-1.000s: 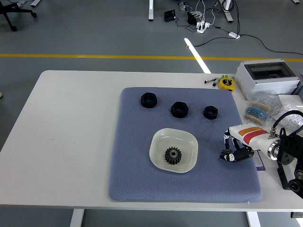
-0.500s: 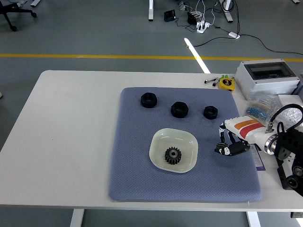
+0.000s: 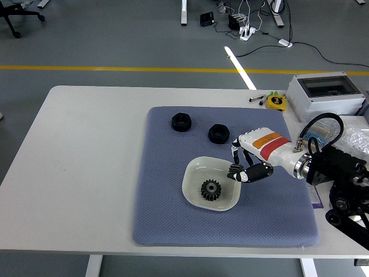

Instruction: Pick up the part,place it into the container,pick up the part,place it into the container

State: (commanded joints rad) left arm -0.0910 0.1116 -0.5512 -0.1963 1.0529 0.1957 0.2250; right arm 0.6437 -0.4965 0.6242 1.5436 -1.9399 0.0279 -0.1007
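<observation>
Since the earlier frame, the right robot hand (image 3: pixel 249 167) has travelled from the mat's 3 o'clock edge inward toward the centre, and it now sits over the spot where the third black nut lay (that nut is no longer visible, so its position cannot be confirmed). The fingers (image 3: pixel 235 171) are curled downward; whether they grip anything cannot be told from this view. The fingertips hang just above the 2 o'clock rim of the white container (image 3: pixel 191 186).

The container is a shallow, rounded-square dish resting near the middle of the blue-grey mat (image 3: pixel 161 213). One black gear (image 3: pixel 211 189) lies flat inside it, near the centre of the dish floor.

Two black hex nuts remain on the mat at roughly 12 o'clock from the container: the left nut (image 3: pixel 181 122) and the right nut (image 3: pixel 218 133), well apart from each other. The right nut is just beside the robot hand's white casing.

The mat lies on the white tabletop (image 3: pixel 86 150). At the tabletop's 2 o'clock corner stand a grey enclosure box (image 3: pixel 326 95), a yellow tape measure (image 3: pixel 276 102) just beside it, and clear bags of small components (image 3: pixel 354 138).

The left arm is out of view.
</observation>
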